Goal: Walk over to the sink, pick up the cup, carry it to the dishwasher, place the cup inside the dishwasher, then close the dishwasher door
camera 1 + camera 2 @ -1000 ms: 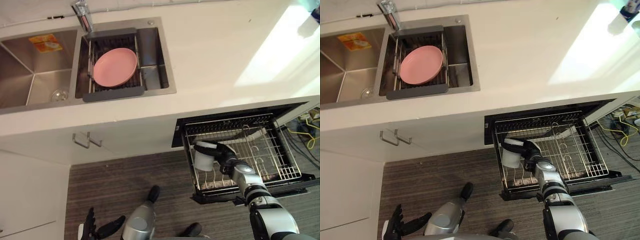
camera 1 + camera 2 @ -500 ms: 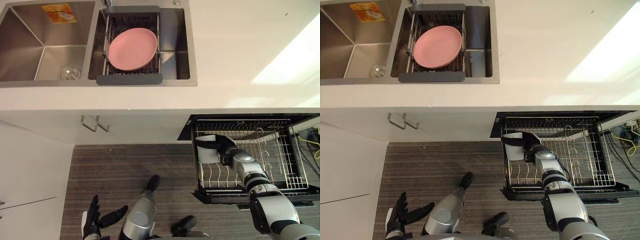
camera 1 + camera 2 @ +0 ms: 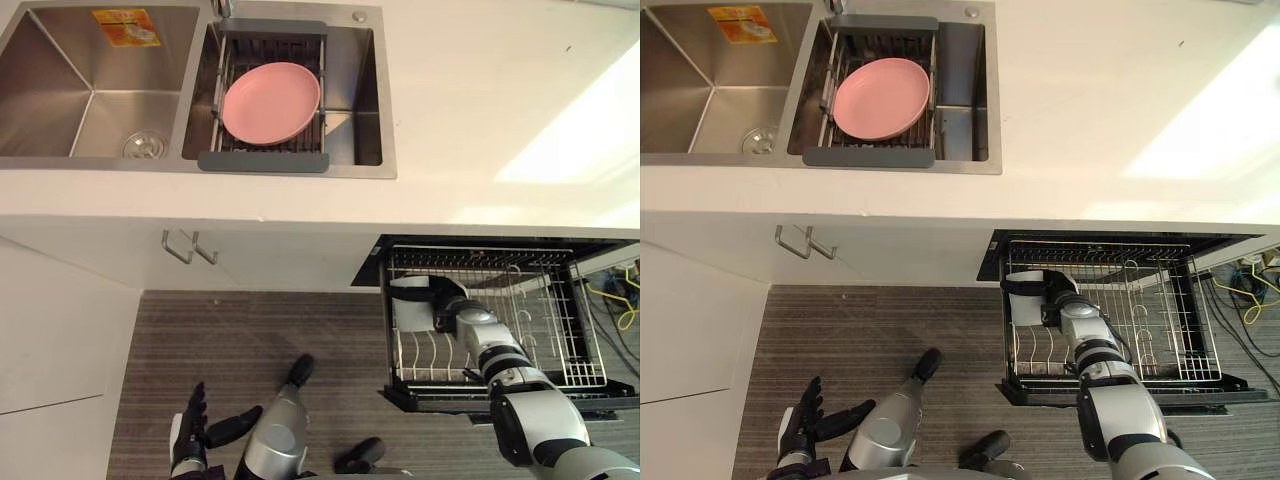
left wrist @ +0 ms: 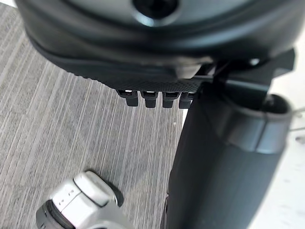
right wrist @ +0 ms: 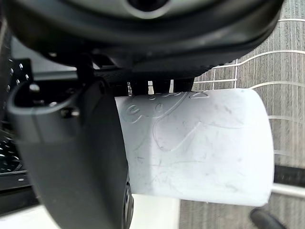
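Note:
A white cup [image 3: 408, 312] lies on its side in my right hand [image 3: 449, 306], whose fingers and thumb are curled round it. It hangs over the left end of the pulled-out wire rack [image 3: 545, 325] of the dishwasher, just above the plate tines. In the right wrist view the cup [image 5: 200, 143] shows scuffed and pale past the thumb [image 5: 71, 152], with rack wires behind it. My left hand [image 3: 196, 440] hangs low over the striped floor, fingers spread and holding nothing.
The double sink [image 3: 90, 95] is set in the white counter [image 3: 480, 110] at the upper left, with a pink plate [image 3: 270, 102] on a drain rack in its right basin. Cabinet handles [image 3: 186, 250] stick out below the counter. Yellow cables [image 3: 618, 300] lie right of the dishwasher.
The camera has swung, shifting the whole scene. My right hand has kept hold of the cup and moved it a little lower and deeper into the rack's left end. The left hand stays idle.

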Robot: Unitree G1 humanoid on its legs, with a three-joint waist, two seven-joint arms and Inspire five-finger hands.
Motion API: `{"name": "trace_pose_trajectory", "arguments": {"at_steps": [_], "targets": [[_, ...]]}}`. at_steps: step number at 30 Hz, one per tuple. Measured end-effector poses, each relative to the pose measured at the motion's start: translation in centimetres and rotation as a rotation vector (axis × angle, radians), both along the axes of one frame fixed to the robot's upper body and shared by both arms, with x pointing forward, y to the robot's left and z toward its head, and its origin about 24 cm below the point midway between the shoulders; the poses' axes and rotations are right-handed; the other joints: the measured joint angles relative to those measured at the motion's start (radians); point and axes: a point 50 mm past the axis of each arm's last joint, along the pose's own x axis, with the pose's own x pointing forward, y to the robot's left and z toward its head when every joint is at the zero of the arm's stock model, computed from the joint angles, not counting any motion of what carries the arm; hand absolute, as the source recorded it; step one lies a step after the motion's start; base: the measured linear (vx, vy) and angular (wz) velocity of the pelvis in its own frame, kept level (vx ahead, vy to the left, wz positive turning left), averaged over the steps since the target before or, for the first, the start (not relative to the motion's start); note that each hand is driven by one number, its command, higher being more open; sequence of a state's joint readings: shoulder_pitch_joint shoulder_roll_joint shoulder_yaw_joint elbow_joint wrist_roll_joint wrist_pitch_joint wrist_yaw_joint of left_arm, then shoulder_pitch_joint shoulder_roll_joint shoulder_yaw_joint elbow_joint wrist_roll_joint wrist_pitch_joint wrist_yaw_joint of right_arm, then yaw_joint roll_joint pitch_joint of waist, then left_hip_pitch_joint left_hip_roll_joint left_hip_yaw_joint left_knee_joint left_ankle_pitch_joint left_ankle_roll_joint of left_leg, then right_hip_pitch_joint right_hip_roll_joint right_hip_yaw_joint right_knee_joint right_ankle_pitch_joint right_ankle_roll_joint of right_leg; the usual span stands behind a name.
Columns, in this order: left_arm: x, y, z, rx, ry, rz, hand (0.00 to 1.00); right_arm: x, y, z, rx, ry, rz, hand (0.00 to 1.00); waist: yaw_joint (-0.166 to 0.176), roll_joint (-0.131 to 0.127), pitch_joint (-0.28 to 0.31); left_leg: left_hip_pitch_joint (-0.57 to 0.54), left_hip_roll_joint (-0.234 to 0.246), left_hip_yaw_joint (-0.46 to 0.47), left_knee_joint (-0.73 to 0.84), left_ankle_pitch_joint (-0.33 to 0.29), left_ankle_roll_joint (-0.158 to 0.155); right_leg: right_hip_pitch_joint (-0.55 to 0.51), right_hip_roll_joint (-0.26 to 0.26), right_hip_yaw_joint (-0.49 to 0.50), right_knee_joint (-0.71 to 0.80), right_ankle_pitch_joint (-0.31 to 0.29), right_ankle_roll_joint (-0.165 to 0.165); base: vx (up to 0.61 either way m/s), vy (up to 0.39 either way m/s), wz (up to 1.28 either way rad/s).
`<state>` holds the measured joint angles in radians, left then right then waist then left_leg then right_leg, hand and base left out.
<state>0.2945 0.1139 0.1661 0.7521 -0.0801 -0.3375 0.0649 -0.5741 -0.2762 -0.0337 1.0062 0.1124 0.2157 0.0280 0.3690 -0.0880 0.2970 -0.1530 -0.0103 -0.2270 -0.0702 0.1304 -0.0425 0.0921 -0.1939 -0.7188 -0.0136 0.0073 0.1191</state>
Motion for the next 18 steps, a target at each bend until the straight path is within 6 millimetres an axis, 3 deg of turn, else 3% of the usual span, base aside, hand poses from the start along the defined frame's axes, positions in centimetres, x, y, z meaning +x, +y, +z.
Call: {"name": "trace_pose_trajectory", "arguments": {"at_steps": [17, 18], "targets": [[-0.1, 0.1, -0.4, 0.005, 0.034, -0.030, 1.00, -0.9, -0.8, -1.1, -0.052, 0.076, -0.114, 0.00, -0.004, 0.000, 0.000, -0.005, -0.007, -0.009, -0.019, 0.031, 0.002, -0.006, 0.005, -0.001, -0.010, -0.006, 0.004, -0.04, 0.014, 0.01], [0.0, -0.1, -0.4, 0.004, 0.032, -0.038, 1.00, -0.9, -0.9, -1.1, -0.065, 0.080, -0.119, 1.00, -0.006, 0.000, 0.000, -0.005, -0.007, -0.009, -0.017, 0.031, 0.002, -0.006, 0.004, -0.002, -0.010, -0.003, 0.008, 0.00, 0.000, 0.00]]}}
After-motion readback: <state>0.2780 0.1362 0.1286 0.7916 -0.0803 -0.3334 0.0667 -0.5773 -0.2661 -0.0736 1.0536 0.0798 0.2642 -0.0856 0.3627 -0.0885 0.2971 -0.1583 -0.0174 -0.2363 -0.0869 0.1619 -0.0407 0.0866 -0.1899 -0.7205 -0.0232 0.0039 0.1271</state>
